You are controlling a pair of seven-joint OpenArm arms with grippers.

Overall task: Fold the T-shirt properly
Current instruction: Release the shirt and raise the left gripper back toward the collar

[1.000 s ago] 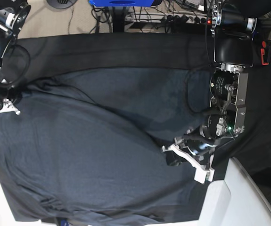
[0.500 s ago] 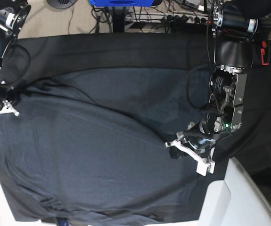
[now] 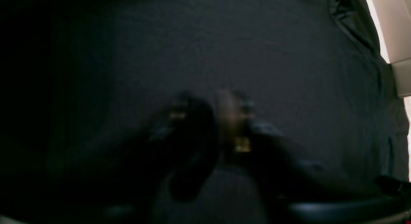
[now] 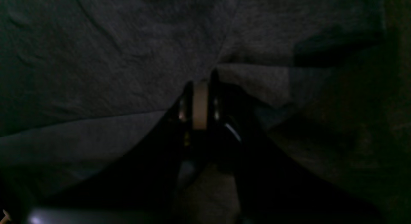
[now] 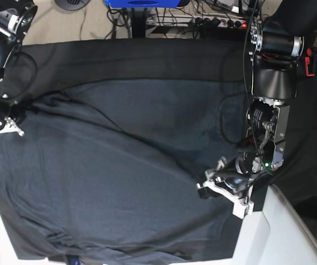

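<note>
Since a second ago the left gripper (image 5: pixel 224 193) has slid a little away from the T-shirt's middle toward its edge beside the white block (image 5: pixel 257 234), and the right gripper (image 5: pixel 1 118) has barely shifted. The T-shirt (image 5: pixel 114 182) lies spread over the black tablecloth (image 5: pixel 136 58), its long axis running across the table between the two arms, with its bulk lying inward from both grippers. The left gripper sits over the shirt's edge; its wrist view is too blurred to tell whether the jaws are parted. The right gripper, at the opposite edge, shows its pads (image 4: pixel 200 103) pressed nearly together, possibly pinching a fold. No containers are visible
</note>
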